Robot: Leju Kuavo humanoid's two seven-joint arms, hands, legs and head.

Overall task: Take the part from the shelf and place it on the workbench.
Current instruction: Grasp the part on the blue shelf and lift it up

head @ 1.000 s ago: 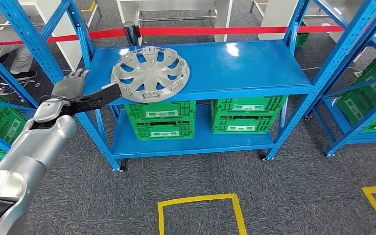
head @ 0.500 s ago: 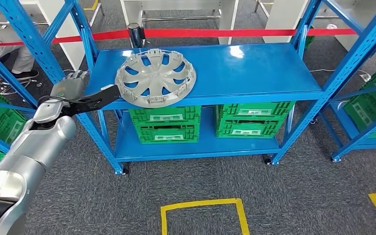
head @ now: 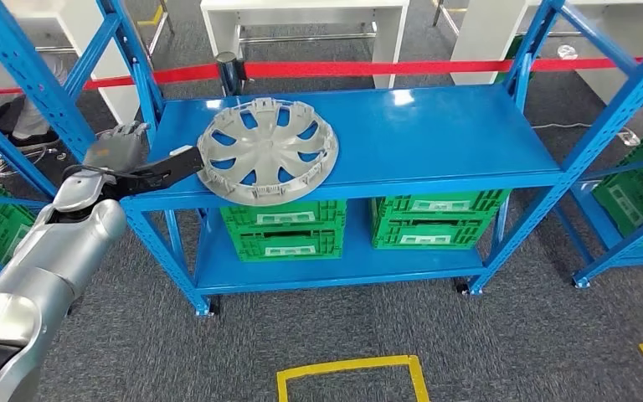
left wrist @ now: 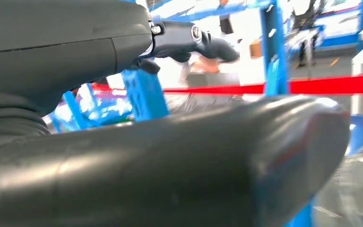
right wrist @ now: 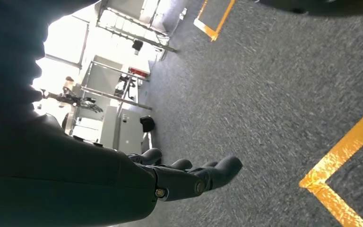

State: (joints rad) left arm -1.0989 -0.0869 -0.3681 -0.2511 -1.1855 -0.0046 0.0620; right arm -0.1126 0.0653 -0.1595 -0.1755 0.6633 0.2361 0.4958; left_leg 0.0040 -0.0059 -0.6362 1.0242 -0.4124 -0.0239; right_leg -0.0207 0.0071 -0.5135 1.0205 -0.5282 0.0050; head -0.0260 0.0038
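- Across the middle of the head view stands the blue steel shelf unit (head: pixel 435 126), and the task's thing, a grey plastic wheel cover (head: pixel 268 149), lies on its top level, at the front left, its rim just at the shelf's front edge.
- Below it, on the lower level, sit two stacks of green slotted crates (head: pixel 282 228), side by side; what is in them cannot be made out through the slots. More green crates (head: pixel 636 180) sit in the neighbouring rack at the right.
- Judged from its thin spokes and open gaps, the wheel cover should be light and fairly stiff, yet it may flex or crack if squeezed hard; the smooth plastic could slip, so the outer rim or a spoke gap looks the best place to take hold.
- The left robot hand (head: pixel 138 163) reaches in from the left, its dark thumb at the cover's near rim and the other fingers spread apart behind; whether it pinches the rim I cannot tell.
- The right robot hand (right wrist: pixel 189 177) hangs over the grey carpet, fingers loosely extended, holding nothing.
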